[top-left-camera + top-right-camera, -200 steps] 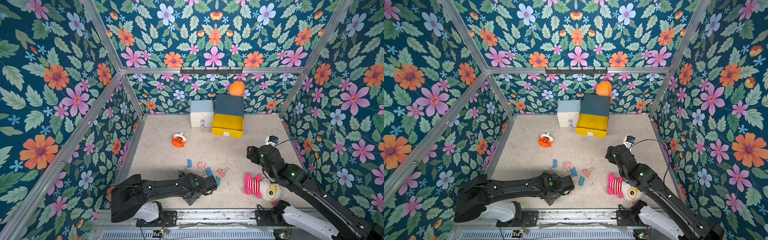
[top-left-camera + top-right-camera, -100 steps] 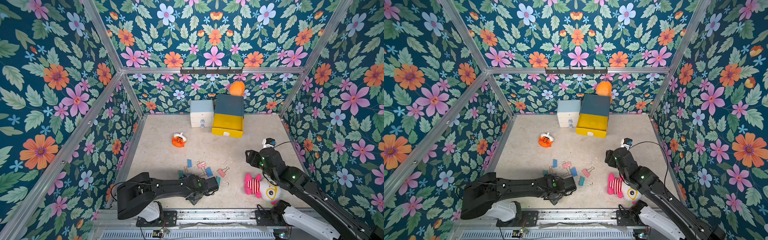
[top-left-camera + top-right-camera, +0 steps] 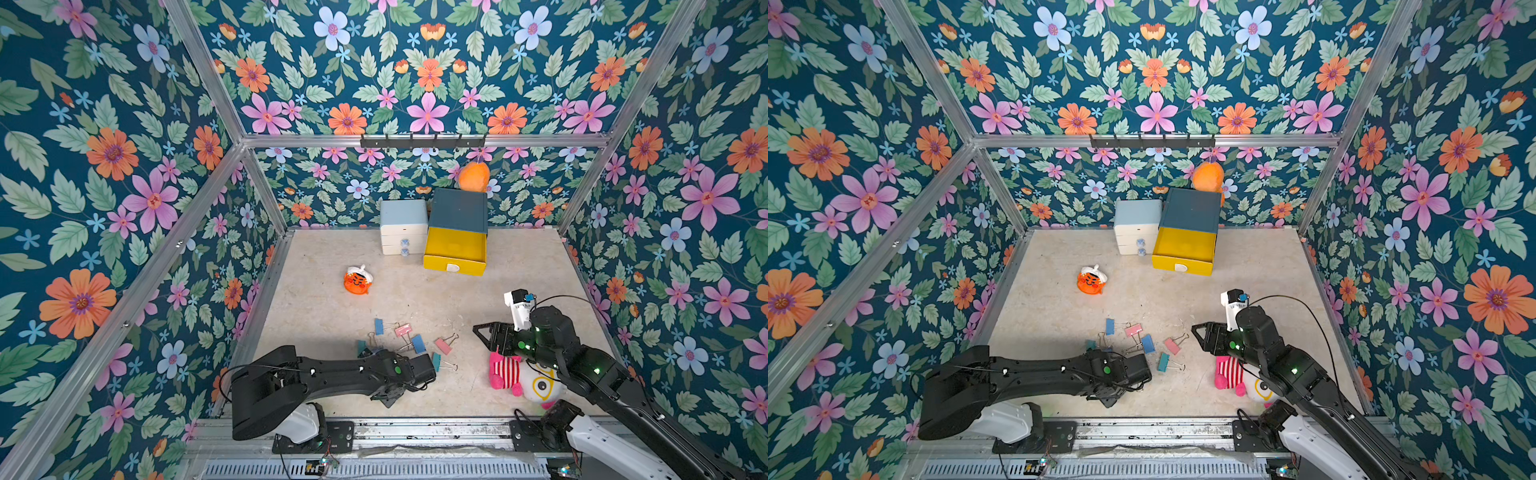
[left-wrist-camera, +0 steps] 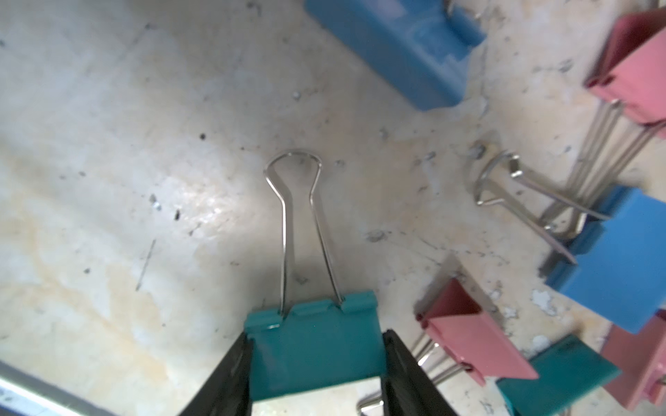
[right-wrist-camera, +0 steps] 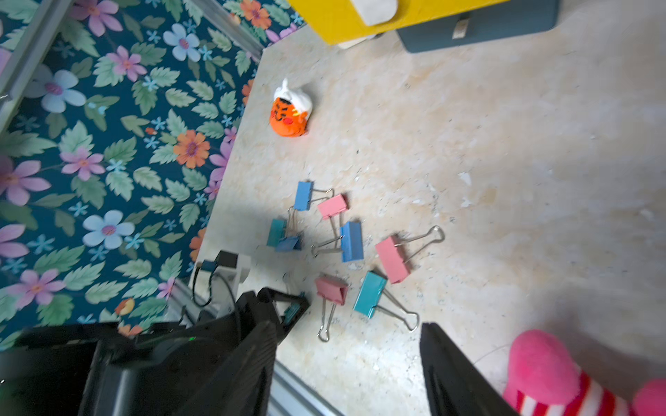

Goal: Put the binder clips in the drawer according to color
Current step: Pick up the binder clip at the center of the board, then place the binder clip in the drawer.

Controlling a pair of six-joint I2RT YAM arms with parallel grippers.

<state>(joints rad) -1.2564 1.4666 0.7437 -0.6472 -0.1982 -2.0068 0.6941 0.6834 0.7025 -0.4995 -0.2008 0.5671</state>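
The left gripper's (image 4: 316, 336) fingers (image 4: 230, 378) press both sides of a teal clip (image 4: 313, 356) at the lower centre of the left wrist view. I cannot tell whether it is off the floor (image 4: 144, 180). The right gripper (image 5: 346, 342) is spread wide and empty. The other binder clips (image 3: 417, 344) lie scattered at lower centre in a top view. The yellow drawer (image 3: 453, 266), at upper centre, is pulled out with no clip visible inside, so nearly all the sorting seems to remain.

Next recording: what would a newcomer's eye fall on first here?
The loud floral walls, then the yellow drawer pulled open at the back. Near the front, pink, blue and teal binder clips lie scattered, and the left gripper is closed on a teal clip.
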